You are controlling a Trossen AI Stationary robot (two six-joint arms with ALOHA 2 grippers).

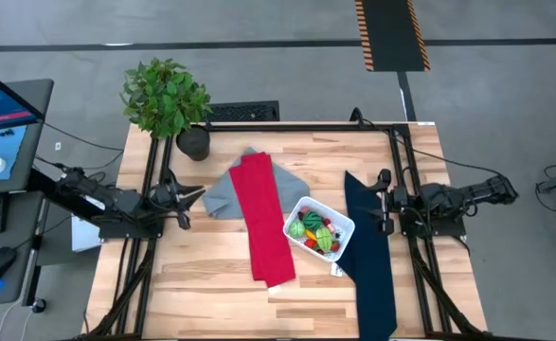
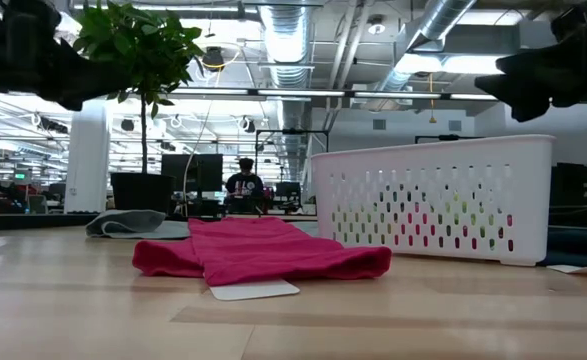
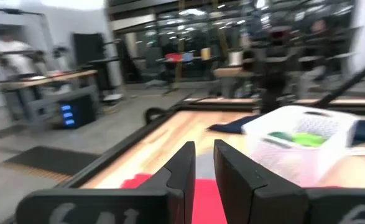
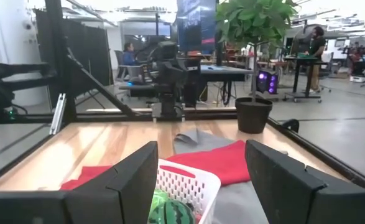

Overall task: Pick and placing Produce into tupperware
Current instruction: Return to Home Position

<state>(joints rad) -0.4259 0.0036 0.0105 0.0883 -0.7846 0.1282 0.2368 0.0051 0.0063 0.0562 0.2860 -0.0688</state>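
Tupperware [image 1: 346, 222] on the table [image 1: 211, 275], just to 3 o'clock of table centre in the high view, set skewed to the table edges. Produce [image 1: 315, 231] is heaped inside it: red, green and yellow pieces, packed close. From the right wrist view, a striped green piece [image 4: 173, 213] shows in front of the perforated far wall.

Red cloth [image 1: 263, 223] lies at 9 o'clock of the tub, a long strip running 12 to 6, its edge touching or just beside the tub; cannot tell which. Grey cloth [image 1: 221, 194] is spread under the strip's 12 o'clock end. Navy cloth [image 1: 370, 270] is at 3 o'clock of the tub, running down to the 6 o'clock edge; the tub's corner meets it. Potted plant [image 1: 167, 95] stands at the 11 o'clock corner.

Left gripper [image 3: 204, 149] is over the 9 o'clock margin of the table, pointing toward 3 o'clock, well apart from the tub. Fingers are drawn together to a thin slit, nothing between them.

Right gripper [image 4: 201, 146] is over the 3 o'clock side, at the navy cloth's outer edge, pointing toward 9 o'clock, near the tub but apart from it. Fingers are part open, nothing held.

Both grippers hang high off the wood in the low view.
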